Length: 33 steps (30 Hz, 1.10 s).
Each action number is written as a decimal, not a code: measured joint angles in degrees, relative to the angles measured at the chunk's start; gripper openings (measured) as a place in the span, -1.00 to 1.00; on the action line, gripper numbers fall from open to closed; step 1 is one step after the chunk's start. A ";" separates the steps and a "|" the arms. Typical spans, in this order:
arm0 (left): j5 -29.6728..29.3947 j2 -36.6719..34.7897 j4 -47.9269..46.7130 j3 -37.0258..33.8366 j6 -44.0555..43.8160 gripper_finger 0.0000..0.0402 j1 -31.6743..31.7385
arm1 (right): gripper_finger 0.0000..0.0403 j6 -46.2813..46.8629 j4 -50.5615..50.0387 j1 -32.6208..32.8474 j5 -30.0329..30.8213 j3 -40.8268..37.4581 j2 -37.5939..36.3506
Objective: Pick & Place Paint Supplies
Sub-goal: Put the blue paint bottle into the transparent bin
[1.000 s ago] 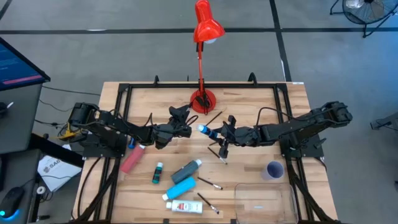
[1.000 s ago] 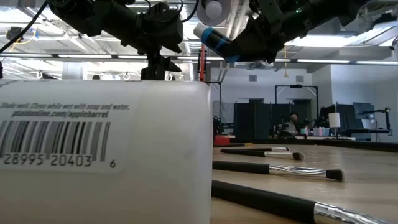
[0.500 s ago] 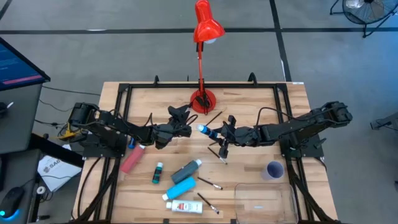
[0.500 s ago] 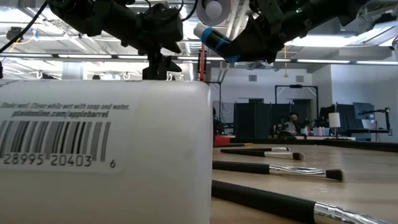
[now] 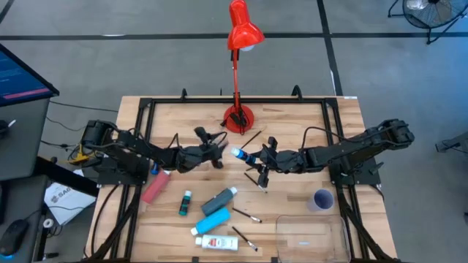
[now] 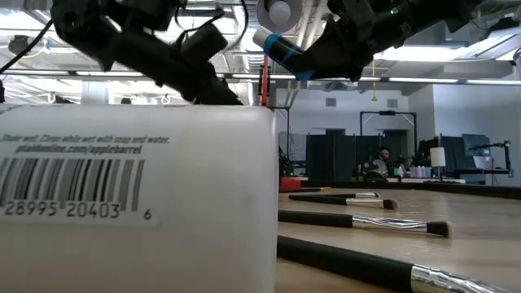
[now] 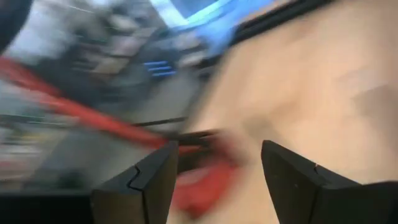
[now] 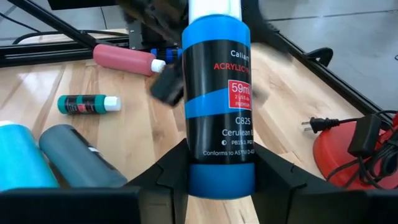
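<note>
Glossy blue cylindrical paint bottle point(image 8: 216, 106) clamped in right gripper point(image 5: 260, 157) jaws

Red desk lamp point(image 5: 239, 36), lilac cup point(image 5: 322, 199)

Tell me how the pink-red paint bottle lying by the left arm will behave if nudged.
Pink-red paint bottle lies on its side and looks round, so it would probably roll across the table. Its body seems rigid plastic, likely stiff, not floppy. The smooth surface may be slippery to pinch.

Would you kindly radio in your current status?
Right claw shut on blue white-capped paint bottle, lifted mid-table. Left claw open, empty, opposite. Red desk lamp base close behind.
</note>
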 joint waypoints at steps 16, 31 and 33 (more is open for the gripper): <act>52.00 0.47 35.05 -9.54 -23.13 0.02 7.55 | -0.38 -3.20 7.74 2.37 0.01 0.04 -0.04; 51.34 0.46 34.62 -3.17 -23.24 0.02 6.44 | -0.38 -4.70 15.71 2.11 -1.46 0.04 -0.04; 51.31 0.46 32.36 -2.25 -23.31 0.02 6.27 | -0.38 -4.99 15.90 2.11 -1.48 0.04 -0.04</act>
